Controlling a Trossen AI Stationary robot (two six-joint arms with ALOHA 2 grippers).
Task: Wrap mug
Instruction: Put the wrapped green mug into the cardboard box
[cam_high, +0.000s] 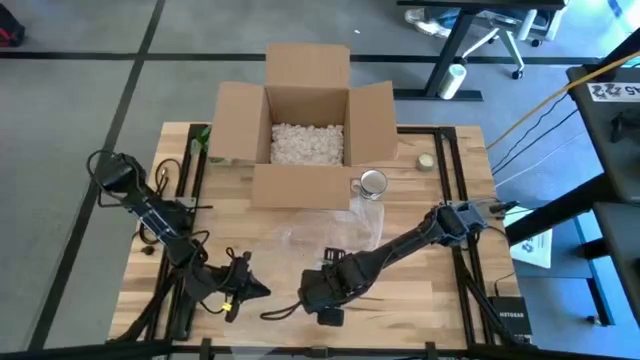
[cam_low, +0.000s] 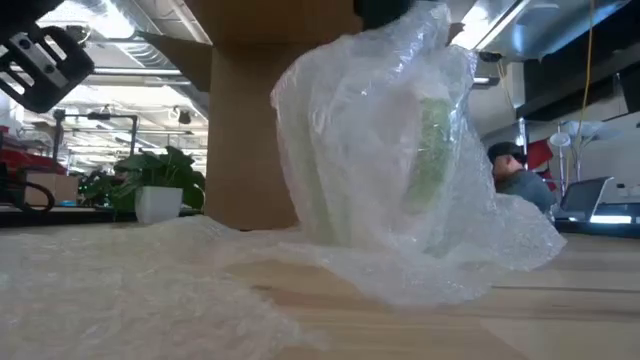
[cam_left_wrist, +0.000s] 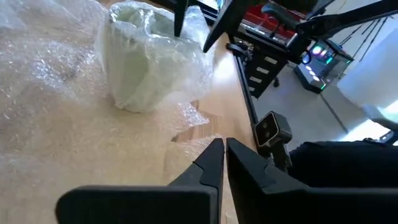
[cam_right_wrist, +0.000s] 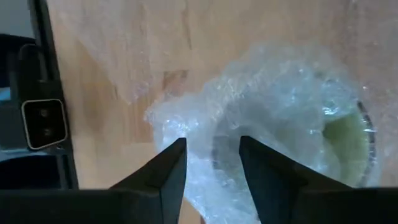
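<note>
Near the front edge of the pale wooden table (cam_high: 440, 300): left gripper (cam_left_wrist: 219, 163) pressed together; right gripper (cam_right_wrist: 211, 163) spread above the pale green mug (cam_left_wrist: 138, 68) swathed in clear bubble wrap (cam_low: 120, 290). Farther back, open brown cardboard box (cam_high: 305, 130). Beyond, potted green plant (cam_low: 155, 185), seated person (cam_low: 515, 175).

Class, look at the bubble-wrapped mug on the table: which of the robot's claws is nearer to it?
The right. The right claw sits directly over the wrapped mug, open around a fold of its bubble wrap. The left claw is shut, off to the mug's side, not touching it.
</note>
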